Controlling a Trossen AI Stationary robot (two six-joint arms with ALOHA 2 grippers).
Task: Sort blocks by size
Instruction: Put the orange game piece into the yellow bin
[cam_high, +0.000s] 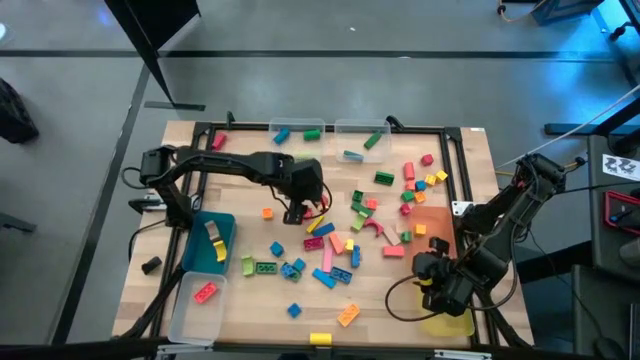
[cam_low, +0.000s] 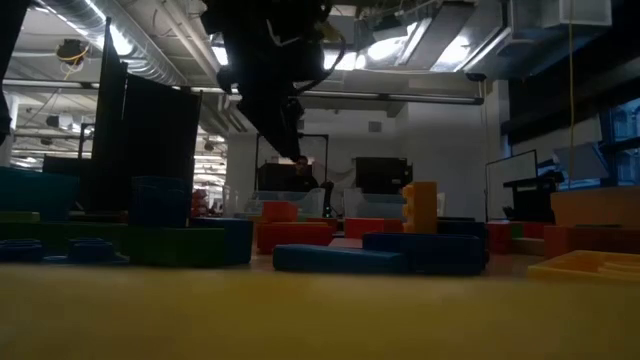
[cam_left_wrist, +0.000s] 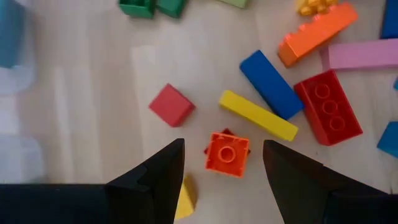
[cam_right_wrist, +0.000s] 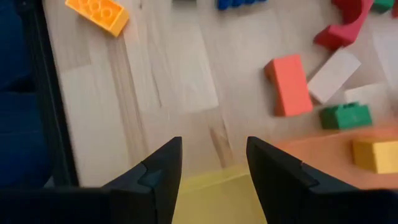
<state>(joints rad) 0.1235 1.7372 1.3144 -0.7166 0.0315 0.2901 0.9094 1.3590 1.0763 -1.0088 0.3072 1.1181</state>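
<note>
- Nearest the left wrist camera, the left gripper (cam_left_wrist: 222, 163) hangs over the middle of the table (cam_high: 240, 300) with its fingers spread and nothing between them; a small orange brick (cam_left_wrist: 227, 154) lies on a red block in the gap between the tips, untouched
- just beyond it lie a yellow bar (cam_left_wrist: 257, 115), a blue bar (cam_left_wrist: 270, 83) touching that bar, a red cube (cam_left_wrist: 171, 104) off to one side and a red studded brick (cam_left_wrist: 328, 107)
- right gripper (cam_right_wrist: 212, 162) sits at the table's near right corner, above the edge of a yellow bin (cam_high: 447, 322); its fingers are parted and empty
- ahead of it on the wood are a salmon block (cam_right_wrist: 290, 83), a green brick (cam_right_wrist: 346, 116) and an orange studded brick (cam_right_wrist: 97, 14)
- blocks (cam_high: 335, 245) are scattered loose over the centre and right of the table; a few already rest in bins: a yellow one and a grey one in the blue bin (cam_high: 195, 265), a red one in the clear bin (cam_high: 190, 315) at the near left, and blue and green ones in the two clear bins (cam_high: 300, 124) at the far edge
</note>
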